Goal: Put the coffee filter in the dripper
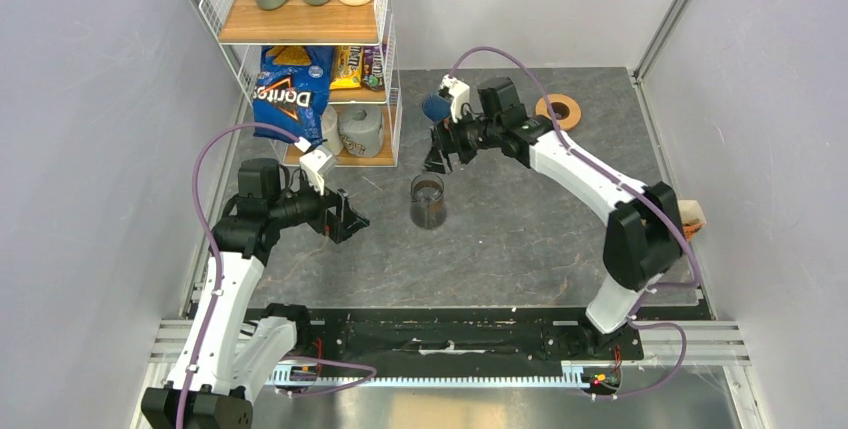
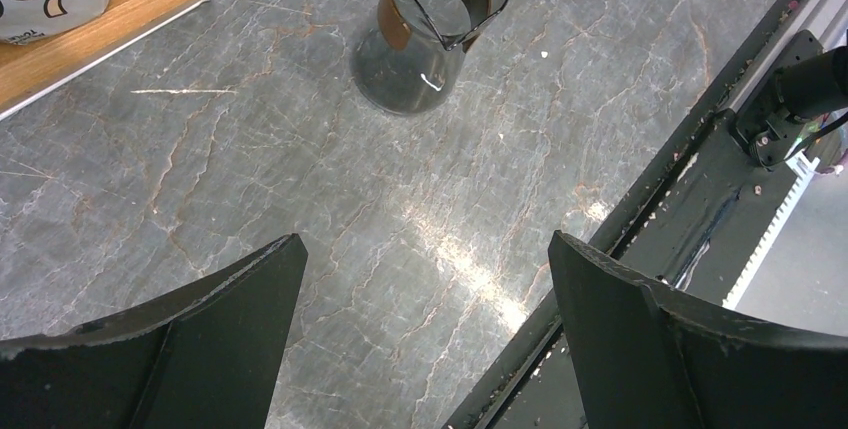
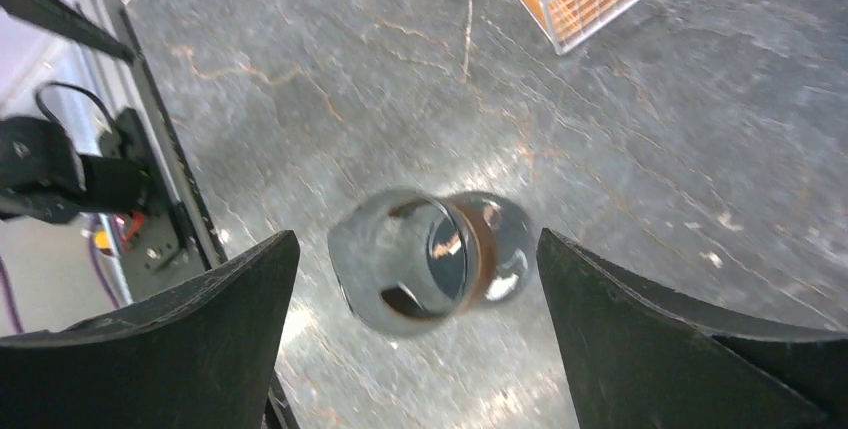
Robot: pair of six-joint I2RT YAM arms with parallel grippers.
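Note:
The dark blue dripper stands at the back of the table, partly hidden behind my right wrist. The coffee filter does not clearly show in any view. My right gripper is open and empty, hovering between the dripper and a glass carafe. In the right wrist view the open gripper frames the blurred carafe below. My left gripper is open and empty, left of the carafe. In the left wrist view the gripper is over bare table, with the carafe ahead.
A tan wooden ring lies at the back right. An orange-and-white holder sits at the right edge behind my right arm. A wire shelf rack with a chip bag, a paper roll and bottles stands at the back left.

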